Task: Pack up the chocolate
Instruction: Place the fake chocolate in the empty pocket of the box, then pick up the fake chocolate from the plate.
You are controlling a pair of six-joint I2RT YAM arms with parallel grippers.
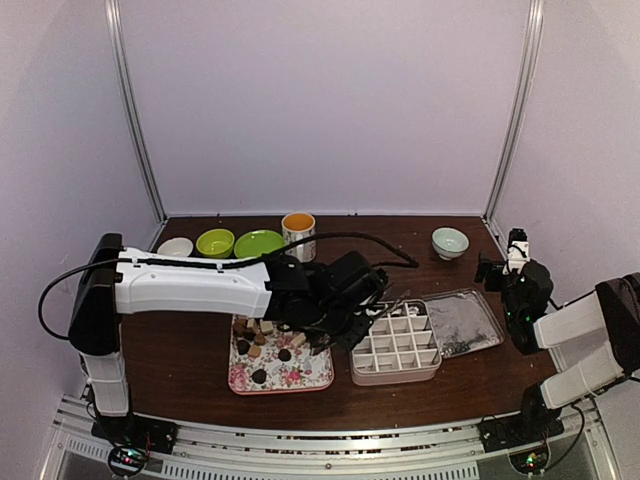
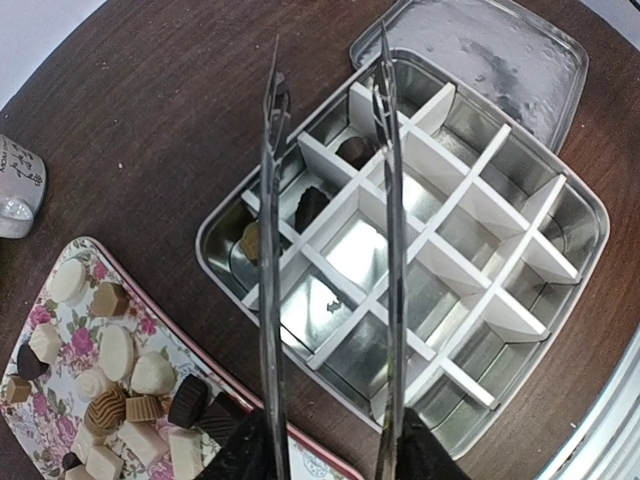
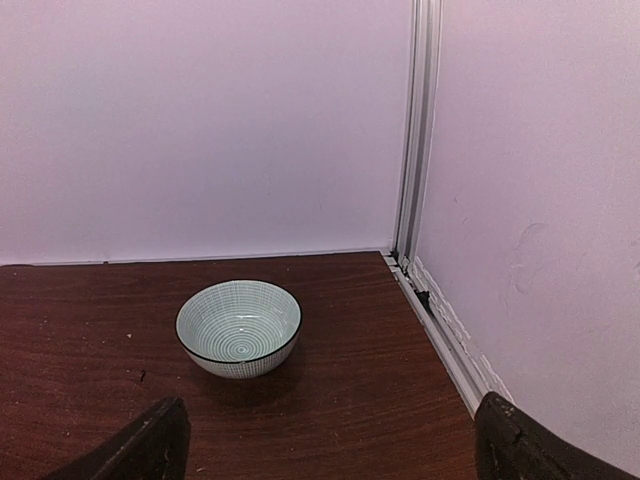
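Light, slick and easily scuffed, the chocolates (image 2: 118, 352), most on the floral tray (image 2: 45, 318) and three in the divided tin (image 2: 572, 292), want gentle nips across their flanks from the tongs (image 2: 392, 250) that the left pincer (image 2: 330, 452) grips; the right pincer (image 3: 335, 445) gapes empty.

1. From above, your left arm (image 1: 190, 285) covers part of the floral tray (image 1: 300, 378) and its chocolate (image 1: 258, 376).
2. Wrist views' bottom edges crop the tongs (image 2: 390, 250) and your right end effector (image 3: 335, 440).
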